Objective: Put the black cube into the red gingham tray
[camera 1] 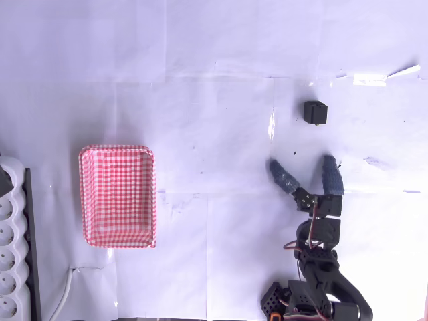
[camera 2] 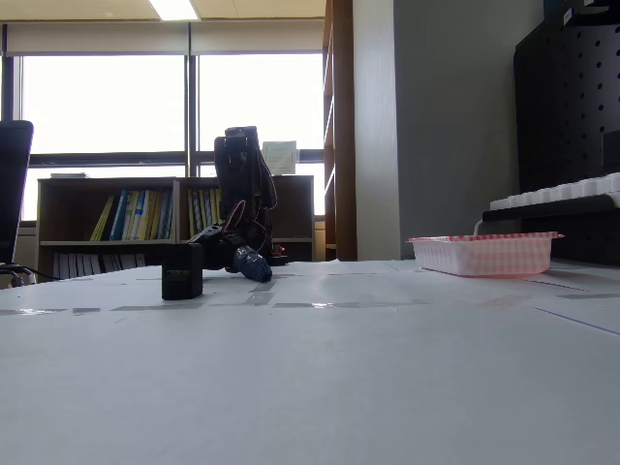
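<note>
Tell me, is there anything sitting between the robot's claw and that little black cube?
No. In the overhead view, only bare white table separates the open gripper from the black cube.

black cube [camera 1: 315,112]: matte black | red gingham tray [camera 1: 118,196]: red-white check | tool [camera 1: 305,172]: blue-wrapped fingers

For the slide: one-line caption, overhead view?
Open gripper poised just short of the black cube; red gingham tray waits empty across the table.
</note>
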